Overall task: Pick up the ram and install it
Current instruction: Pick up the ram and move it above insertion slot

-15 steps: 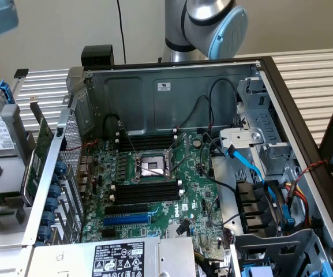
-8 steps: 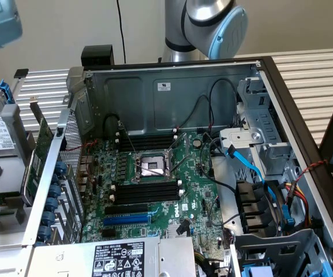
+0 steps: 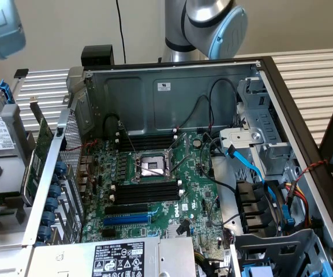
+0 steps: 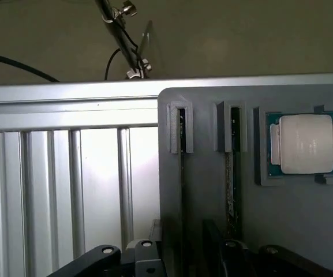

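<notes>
Looking at the wrist view, the gripper has its jaws spread apart with nothing pinched between them, and its dark fingers hang either side of a narrow slot in a grey holder block. The ram stands on edge in that slot, so you just get a thin dark line of it running straight toward the gap between the fingers. Can't tell whether the fingers touch it. One slot over, a second stick stands edge-on the same way, showing a greenish-brown strip. Just past that, a CPU lies flat in its own square recess of the same block, silver lid up. Next to the block runs a slatted aluminium table, with a bright rail along its far edge, and a black cable and a metal clamp rod against the wall behind.

Over in the exterior view, the arm rises behind an open PC case lying on its side. Inside, the motherboard faces up with the CPU socket in the middle and long black memory slots on both sides of it. A blue expansion slot sits beside the nearer bank, blue data cables curl through the drive bay at the exterior view's right, and a green expansion card stands upright outside the case at the exterior view's left.
</notes>
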{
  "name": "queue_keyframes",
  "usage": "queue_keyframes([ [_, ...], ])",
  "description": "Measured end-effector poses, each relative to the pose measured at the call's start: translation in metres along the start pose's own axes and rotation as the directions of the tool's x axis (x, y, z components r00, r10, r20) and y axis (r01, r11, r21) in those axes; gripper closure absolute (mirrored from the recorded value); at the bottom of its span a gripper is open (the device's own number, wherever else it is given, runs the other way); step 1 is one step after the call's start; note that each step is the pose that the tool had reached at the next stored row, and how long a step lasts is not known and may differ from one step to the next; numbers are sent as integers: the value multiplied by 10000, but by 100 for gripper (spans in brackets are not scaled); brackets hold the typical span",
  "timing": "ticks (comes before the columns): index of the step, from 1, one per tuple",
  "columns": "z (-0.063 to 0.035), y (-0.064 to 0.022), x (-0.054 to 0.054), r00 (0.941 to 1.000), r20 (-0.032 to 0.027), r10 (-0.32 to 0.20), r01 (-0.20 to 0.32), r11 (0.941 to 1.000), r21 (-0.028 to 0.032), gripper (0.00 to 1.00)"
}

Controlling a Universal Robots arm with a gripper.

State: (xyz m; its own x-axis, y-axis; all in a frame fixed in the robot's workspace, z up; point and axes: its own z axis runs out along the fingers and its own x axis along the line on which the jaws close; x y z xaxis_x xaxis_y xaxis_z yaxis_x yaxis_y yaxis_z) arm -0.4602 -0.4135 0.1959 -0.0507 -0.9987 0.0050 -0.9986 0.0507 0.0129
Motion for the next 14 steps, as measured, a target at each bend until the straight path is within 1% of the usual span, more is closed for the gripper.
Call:
queue_keyframes([
  [1, 1, 0, 0, 10000, -1, 4, -4, 10000, -6, 60],
  [3, 1, 0, 0, 10000, -1, 14, -14, 10000, -7, 73],
  [4, -2, 1, 0, 10000, 0, 18, -18, 10000, -5, 73],
  [5, -21, 1, 0, 10000, 0, 20, -20, 10000, -3, 84],
  [7, -97, 2, 1, 10000, -9, 27, -27, 10000, -4, 86],
  [14, -412, 6, 5, 10000, -10, 39, -39, 10000, -3, 86],
])
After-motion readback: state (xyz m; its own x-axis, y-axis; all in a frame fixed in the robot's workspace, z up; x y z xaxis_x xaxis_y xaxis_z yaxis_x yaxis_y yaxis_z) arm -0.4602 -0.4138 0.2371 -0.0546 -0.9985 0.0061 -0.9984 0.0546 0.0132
